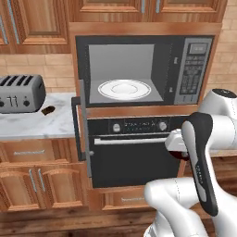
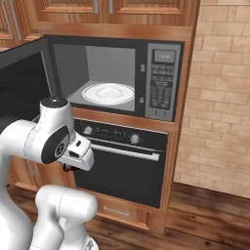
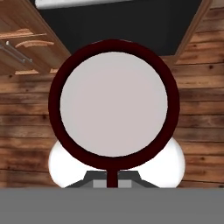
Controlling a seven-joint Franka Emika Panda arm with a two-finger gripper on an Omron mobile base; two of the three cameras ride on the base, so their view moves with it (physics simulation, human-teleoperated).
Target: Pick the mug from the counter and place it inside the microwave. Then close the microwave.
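My gripper (image 3: 112, 183) is shut on the handle of the dark red mug (image 3: 113, 103), whose pale inside faces the hand camera. From the left base camera, the mug (image 1: 178, 154) hangs under the white hand in front of the black oven, well below the microwave (image 1: 194, 69). From the right, the mug (image 2: 71, 167) is a dark sliver beneath the hand. The microwave stands open, with its door (image 2: 22, 83) swung out to the left and a white round plate (image 1: 124, 89) inside. The marble counter (image 1: 41, 124) lies to the left.
A black oven (image 1: 134, 155) with knobs and a long handle sits under the microwave. On the counter are a silver toaster (image 1: 21, 92) and a small brown lump (image 1: 47, 110). Wooden cabinets surround the appliances, with a brick wall (image 2: 219, 97) on the right and wood floor below.
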